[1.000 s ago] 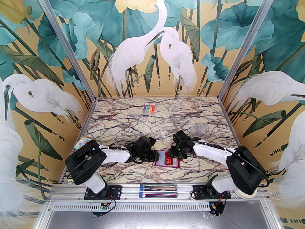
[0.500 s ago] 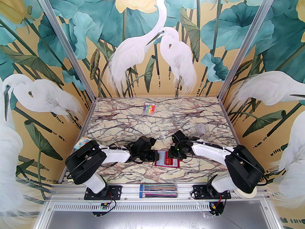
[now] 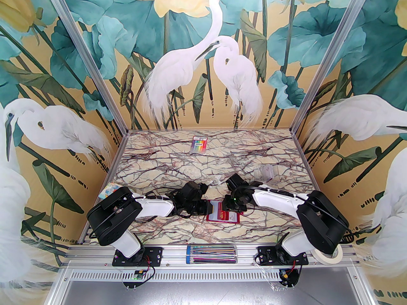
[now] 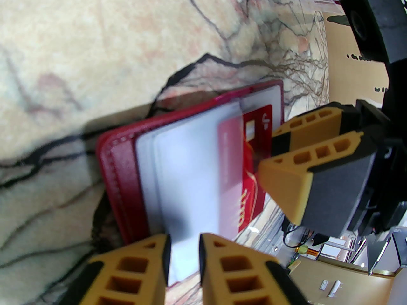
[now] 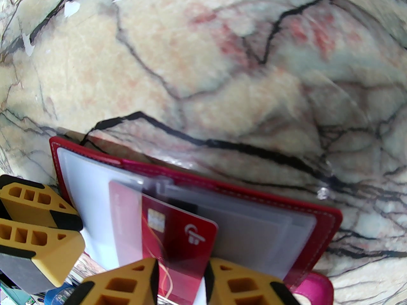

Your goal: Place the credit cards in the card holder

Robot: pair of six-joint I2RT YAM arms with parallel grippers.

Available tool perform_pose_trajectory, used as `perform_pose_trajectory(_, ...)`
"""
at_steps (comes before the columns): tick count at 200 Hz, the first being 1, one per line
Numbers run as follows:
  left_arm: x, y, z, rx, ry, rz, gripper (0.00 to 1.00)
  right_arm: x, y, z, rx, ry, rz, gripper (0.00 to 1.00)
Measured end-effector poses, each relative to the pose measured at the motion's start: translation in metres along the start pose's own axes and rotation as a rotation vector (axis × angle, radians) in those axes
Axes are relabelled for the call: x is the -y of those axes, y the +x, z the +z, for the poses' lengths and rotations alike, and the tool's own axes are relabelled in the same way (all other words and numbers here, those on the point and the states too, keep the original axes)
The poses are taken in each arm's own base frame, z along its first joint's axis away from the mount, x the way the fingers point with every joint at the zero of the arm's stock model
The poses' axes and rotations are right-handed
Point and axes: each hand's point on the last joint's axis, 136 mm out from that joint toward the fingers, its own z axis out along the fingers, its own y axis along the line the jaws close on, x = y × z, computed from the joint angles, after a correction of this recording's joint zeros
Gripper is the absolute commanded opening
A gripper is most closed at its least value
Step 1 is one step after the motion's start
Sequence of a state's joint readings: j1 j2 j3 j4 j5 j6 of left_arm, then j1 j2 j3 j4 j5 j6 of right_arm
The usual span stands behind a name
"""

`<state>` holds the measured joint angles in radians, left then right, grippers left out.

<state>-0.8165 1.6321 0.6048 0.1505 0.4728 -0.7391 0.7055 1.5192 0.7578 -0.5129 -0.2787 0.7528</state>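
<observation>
The right end effector (image 5: 181, 276) is closed on a red credit card (image 5: 178, 233) and grips it by its near edge. One side of this card looks covered by a clear sleeve of the card holder (image 5: 324, 230). The left end effector (image 4: 183, 249) is closed on the card holder, pinching the edge of a clear sleeve. The card holder lies open on the counter (image 5: 203, 75), between the two arms.
</observation>
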Motion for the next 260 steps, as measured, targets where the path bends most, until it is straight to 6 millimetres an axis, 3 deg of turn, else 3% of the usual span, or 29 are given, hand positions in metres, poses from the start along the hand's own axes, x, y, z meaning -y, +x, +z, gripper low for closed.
perform_pose_trajectory(149,0.001,0.000,0.000,0.005,0.009,0.004,0.25,-0.021,0.002,0.011,-0.012,0.015,-0.031,0.28)
perform_pose_trajectory(260,0.002,0.000,0.000,0.004,0.016,0.006,0.27,-0.024,0.003,0.014,-0.015,0.004,-0.010,0.25)
